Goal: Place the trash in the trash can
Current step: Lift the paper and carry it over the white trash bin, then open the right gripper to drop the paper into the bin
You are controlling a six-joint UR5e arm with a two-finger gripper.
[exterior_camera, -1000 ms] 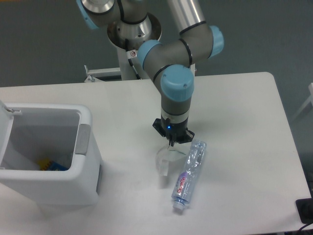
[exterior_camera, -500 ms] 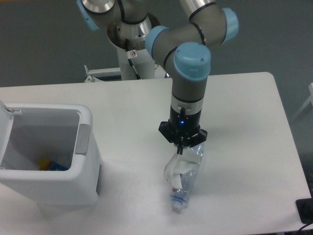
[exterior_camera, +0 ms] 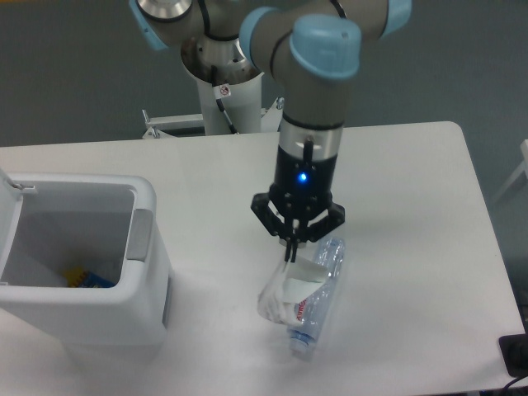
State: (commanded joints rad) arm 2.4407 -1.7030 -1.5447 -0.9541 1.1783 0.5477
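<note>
Since the earlier views the grey-and-blue arm had risen and swung, its two-finger gripper point(exterior_camera: 290, 247) now higher above the white table point(exterior_camera: 412, 214), and the small crumpled clear-and-white plastic wrapper point(exterior_camera: 285, 294) had come up with it, where a second before it sat low beside the bottle; fingers drawn narrow, pinched on the wrapper's top edge, the rest of it hanging below and overlapping the long clear plastic bottle with blue-pink label and white cap point(exterior_camera: 318, 301); bottle lay on the table, cap toward the near edge, untouched so far as could be judged.

Step in hand, by my reading: lift and carry of the first piece; the large white rectangular plastic bin with grey side panel point(exterior_camera: 136, 247) stood well apart to the left, its hinged lid point(exterior_camera: 8, 190) thrown open; next move would call for clearance above the bin rim, travel left, release over the opening; second piece left for after.

Hard to make out: whether the wrapper's lower edge was touching the bottle or merely in front of it; fingertips largely masked by the wrapper; something blue and yellow point(exterior_camera: 87, 279) at the bin floor, unidentifiable; bin's left side cut off by the frame.
</note>
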